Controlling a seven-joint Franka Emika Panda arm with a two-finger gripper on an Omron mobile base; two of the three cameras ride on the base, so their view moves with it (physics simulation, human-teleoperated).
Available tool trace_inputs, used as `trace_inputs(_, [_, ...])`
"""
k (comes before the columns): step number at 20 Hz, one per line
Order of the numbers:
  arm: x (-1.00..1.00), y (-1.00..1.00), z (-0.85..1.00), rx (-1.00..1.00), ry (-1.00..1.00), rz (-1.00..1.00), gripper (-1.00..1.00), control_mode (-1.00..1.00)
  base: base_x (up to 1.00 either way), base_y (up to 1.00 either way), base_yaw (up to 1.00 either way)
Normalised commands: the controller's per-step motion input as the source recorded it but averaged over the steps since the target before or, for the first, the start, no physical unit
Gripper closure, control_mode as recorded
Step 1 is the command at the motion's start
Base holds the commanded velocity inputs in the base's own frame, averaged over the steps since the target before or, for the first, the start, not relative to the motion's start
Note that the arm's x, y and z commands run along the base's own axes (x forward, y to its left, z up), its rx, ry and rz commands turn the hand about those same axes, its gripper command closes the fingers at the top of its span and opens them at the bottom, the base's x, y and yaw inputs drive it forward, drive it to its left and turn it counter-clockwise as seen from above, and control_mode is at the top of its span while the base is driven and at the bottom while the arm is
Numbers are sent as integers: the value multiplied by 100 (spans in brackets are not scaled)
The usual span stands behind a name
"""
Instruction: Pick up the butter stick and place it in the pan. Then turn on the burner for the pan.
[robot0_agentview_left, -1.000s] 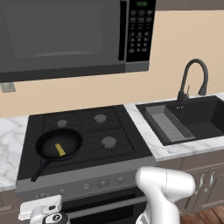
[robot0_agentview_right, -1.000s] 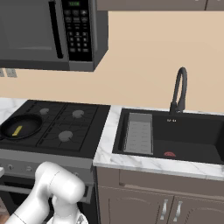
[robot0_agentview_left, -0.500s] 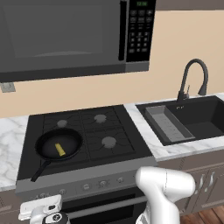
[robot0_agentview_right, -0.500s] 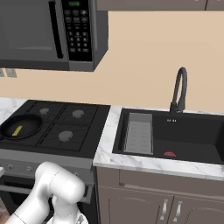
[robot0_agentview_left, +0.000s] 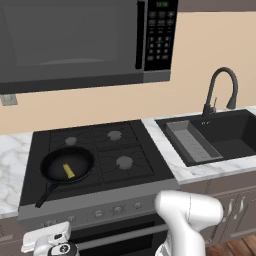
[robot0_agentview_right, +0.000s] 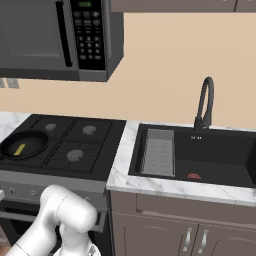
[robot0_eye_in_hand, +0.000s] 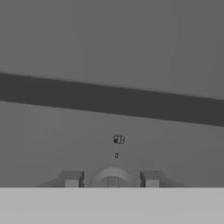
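Yellow butter stick in a black pan; black cooktop with grey burner caps; white, grey-veined marble counter; black sink; grey knob between the grey fingertips

the yellow butter stick lies flat inside the black pan on the front-left burner

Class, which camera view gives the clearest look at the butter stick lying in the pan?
The left base view: the butter stick lies plainly in the middle of the pan, near the camera. The right base view shows it smaller, at the far left edge.
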Motion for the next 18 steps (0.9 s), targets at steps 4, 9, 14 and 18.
trace_inputs(4, [0, 0, -1, -10, 0, 0, 100, -100, 0, 0, 0])
trace_inputs(9, [0, 0, -3, -9, 0, 0, 100, -100, 0, 0, 0])
trace_inputs(14, [0, 0, -5, -9, 0, 0, 100, -100, 0, 0, 0])
trace_inputs(18, [0, 0, -6, -9, 0, 0, 100, -100, 0, 0, 0])
